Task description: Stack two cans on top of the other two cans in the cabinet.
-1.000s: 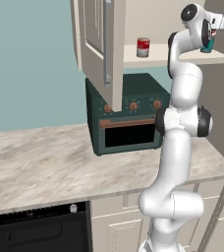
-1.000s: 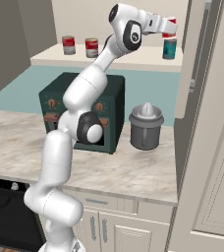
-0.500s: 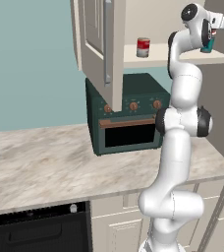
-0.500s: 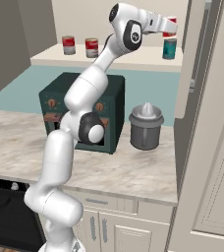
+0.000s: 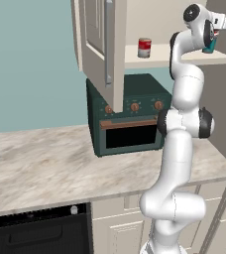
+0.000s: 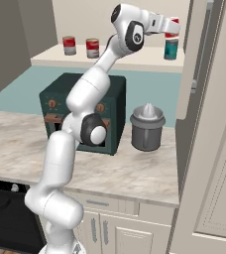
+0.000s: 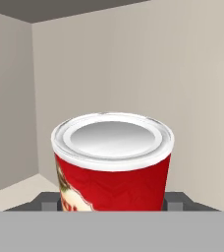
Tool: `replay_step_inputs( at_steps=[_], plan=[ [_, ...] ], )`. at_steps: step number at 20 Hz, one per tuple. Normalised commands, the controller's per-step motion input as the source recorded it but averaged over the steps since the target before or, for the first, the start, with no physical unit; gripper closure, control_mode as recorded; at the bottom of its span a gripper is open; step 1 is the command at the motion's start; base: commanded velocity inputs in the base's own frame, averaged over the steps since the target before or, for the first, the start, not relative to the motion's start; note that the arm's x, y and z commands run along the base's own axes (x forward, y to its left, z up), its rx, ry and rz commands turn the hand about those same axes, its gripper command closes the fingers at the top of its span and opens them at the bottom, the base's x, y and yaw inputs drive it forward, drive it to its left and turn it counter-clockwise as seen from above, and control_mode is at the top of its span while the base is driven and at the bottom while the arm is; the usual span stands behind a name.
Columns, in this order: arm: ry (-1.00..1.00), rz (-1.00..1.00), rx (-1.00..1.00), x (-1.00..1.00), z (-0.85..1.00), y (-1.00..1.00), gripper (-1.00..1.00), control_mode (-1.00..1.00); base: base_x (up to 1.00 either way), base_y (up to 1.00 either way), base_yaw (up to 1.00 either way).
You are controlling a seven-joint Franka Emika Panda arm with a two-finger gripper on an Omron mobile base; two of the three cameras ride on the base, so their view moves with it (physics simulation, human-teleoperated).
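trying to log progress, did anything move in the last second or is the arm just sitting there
The arm shifted slightly. The gripper still holds a red can right above the teal can on the cabinet shelf, and the two other red cans stay at the shelf's far end.

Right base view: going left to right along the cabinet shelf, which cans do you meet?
Red can → second red can → teal can, with a third red can above it at the gripper.
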Motion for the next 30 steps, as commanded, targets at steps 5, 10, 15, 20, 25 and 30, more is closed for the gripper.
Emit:
replay_step_inputs(
  at_steps=[5, 10, 15, 20, 25, 30],
  plan=[
    [0.00, 0.00, 0.00, 0.00, 0.00, -0.08, 1.00, -1.00, 0.00, 0.00, 0.00],
    [0.00, 0.00, 0.00, 0.00, 0.00, 0.00, 1.00, -1.00, 0.00, 0.00, 0.00],
    [0.00, 0.00, 0.00, 0.00, 0.00, 0.00, 1.00, -1.00, 0.00, 0.00, 0.00],
    [0.00, 0.00, 0.00, 0.00, 0.00, 0.00, 1.00, -1.00, 0.00, 0.00, 0.00],
    [0.00, 0.00, 0.00, 0.00, 0.00, 0.00, 1.00, -1.00, 0.00, 0.00, 0.00],
    [0.00, 0.00, 0.00, 0.00, 0.00, 0.01, 1.00, -1.00, 0.00, 0.00, 0.00]
  ],
)
